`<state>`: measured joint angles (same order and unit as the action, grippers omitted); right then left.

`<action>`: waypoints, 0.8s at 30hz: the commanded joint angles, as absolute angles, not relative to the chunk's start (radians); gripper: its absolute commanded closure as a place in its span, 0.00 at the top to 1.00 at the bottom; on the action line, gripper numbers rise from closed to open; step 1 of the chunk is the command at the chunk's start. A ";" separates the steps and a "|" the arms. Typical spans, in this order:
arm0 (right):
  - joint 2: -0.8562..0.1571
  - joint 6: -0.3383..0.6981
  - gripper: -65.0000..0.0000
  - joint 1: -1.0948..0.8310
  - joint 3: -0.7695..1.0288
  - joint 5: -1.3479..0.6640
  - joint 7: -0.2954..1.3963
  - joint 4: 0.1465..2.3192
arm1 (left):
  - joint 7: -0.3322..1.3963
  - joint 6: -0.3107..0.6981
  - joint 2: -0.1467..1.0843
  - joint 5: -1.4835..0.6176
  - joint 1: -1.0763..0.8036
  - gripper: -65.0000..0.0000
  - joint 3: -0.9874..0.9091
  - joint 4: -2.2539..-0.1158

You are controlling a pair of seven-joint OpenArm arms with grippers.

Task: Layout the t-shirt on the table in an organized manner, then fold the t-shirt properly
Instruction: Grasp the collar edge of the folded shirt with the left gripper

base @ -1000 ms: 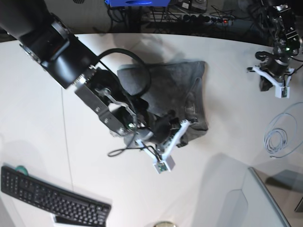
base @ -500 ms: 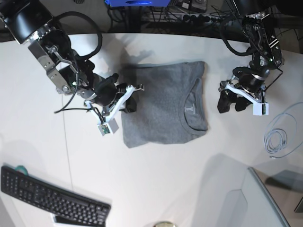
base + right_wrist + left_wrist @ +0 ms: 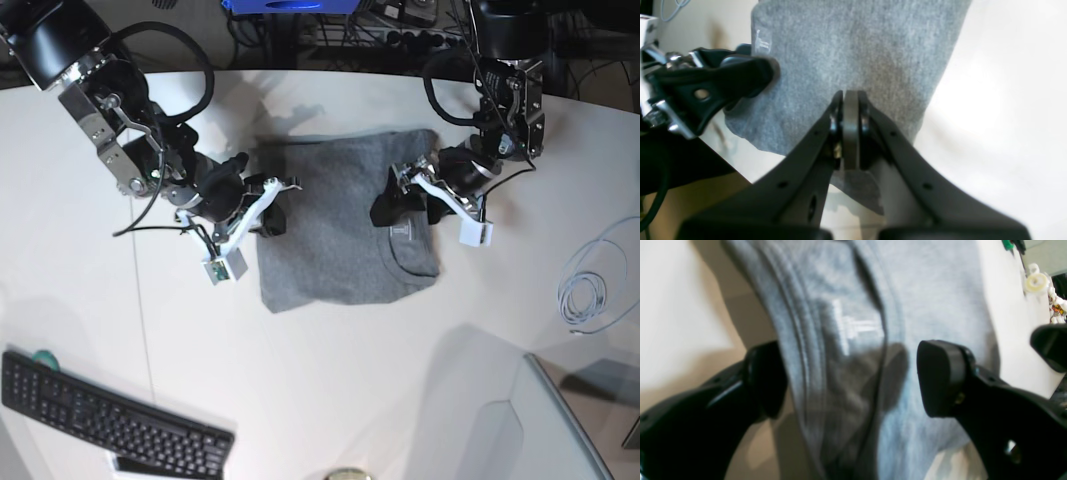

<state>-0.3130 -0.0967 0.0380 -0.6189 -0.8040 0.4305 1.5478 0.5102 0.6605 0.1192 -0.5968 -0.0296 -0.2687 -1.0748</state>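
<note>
T-shirt [image 3: 345,235] lies flat mid-table [image 3: 330,390], already a rough rectangle; I judge fold step in hand. Left gripper [image 3: 850,380] hovers spread wide, straddling neck with pale label print [image 3: 853,327]. Right gripper [image 3: 850,128] pinched closed on opposite shirt edge, arm stretched low. Next: I close left on collar, lift both together.

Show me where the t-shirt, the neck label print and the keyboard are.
t-shirt [image 3: 330,230], base view, middle of the grey body.
neck label print [image 3: 853,328], left wrist view, on the pale print inside the collar.
keyboard [image 3: 110,420], base view, middle of the black key rows.
</note>
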 commanded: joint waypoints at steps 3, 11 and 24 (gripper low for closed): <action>-0.320 -0.085 0.00 0.044 -0.611 -0.808 0.409 1.564 | 0.506 0.667 0.113 -0.602 0.007 0.88 -0.269 -1.029; -0.351 -0.088 0.00 -0.036 -0.472 -0.808 0.364 1.575 | 0.507 0.665 0.104 -0.602 0.028 0.65 -0.151 -1.003; -0.351 -0.010 0.00 -0.228 -0.050 -0.808 0.352 1.587 | 0.516 0.667 0.303 -0.602 0.143 0.00 0.117 -1.009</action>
<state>-0.3458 -0.0288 -0.2420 -0.0540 -0.8013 0.3748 1.5688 0.5304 0.6548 0.3019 -0.5861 0.1246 0.1257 -0.9932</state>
